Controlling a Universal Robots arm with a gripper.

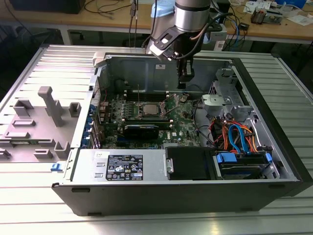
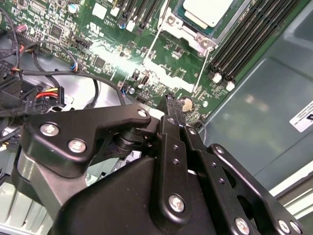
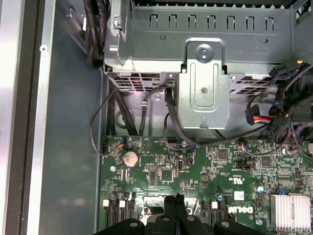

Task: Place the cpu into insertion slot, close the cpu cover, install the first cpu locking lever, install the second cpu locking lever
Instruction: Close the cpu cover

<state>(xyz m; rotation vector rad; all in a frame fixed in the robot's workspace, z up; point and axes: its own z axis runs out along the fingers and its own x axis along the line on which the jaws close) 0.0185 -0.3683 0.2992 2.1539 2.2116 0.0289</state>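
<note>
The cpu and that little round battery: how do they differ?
The cpu is square, the coin battery round. The cpu is larger than the coin battery. The cpu sits in the metal-rimmed insertion slot; the coin battery sits by the green board's edge. Both are silvery and lie flat.

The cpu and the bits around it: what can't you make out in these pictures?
- cpu: second wrist view, partly cut off by the picture edge.
- cpu cover: exterior view, too small to tell whether it is closed.
- motherboard: second wrist view, partly hidden by the gripper.
</note>
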